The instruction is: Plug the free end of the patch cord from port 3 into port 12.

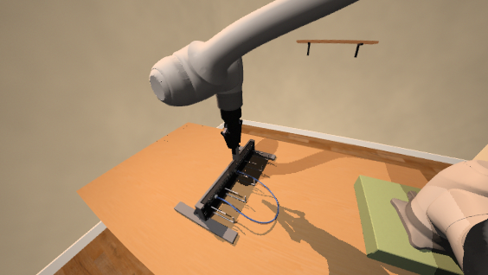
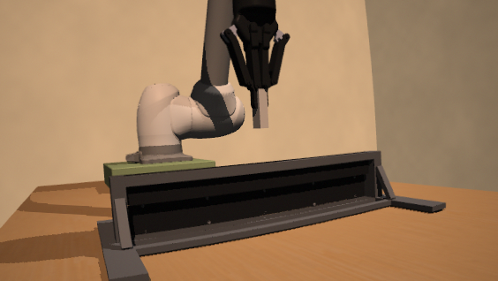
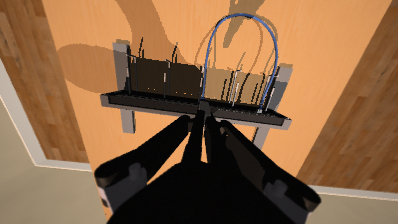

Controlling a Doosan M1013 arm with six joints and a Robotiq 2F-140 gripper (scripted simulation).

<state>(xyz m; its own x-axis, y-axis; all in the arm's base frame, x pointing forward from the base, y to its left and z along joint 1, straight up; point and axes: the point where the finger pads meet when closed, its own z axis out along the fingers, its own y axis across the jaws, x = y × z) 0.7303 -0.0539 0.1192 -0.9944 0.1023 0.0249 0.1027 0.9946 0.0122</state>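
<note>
The dark patch-panel rack [image 1: 219, 187] [image 2: 247, 169] [image 3: 150, 99] stands upright on the wooden table [image 1: 143, 173] on two flat grey feet. The blue patch cord [image 1: 273, 200] [image 3: 239, 16] lies in a loop on the port side of the rack. Both its ends reach the panel, one near the rack's end and one near the middle. My gripper [image 1: 234, 150] [image 2: 260, 119] [image 3: 203, 108] is shut and holds nothing. It points straight down and hangs a little above the rack's top bar, over the cord's middle end.
Several short grey plug stubs [image 1: 235, 195] stick out of other ports. A green block [image 1: 381, 207] [image 2: 132, 167] carries the robot's base at the table's right. The table's left edge [image 1: 86, 190] lies beyond the rack's near foot [image 1: 208, 221].
</note>
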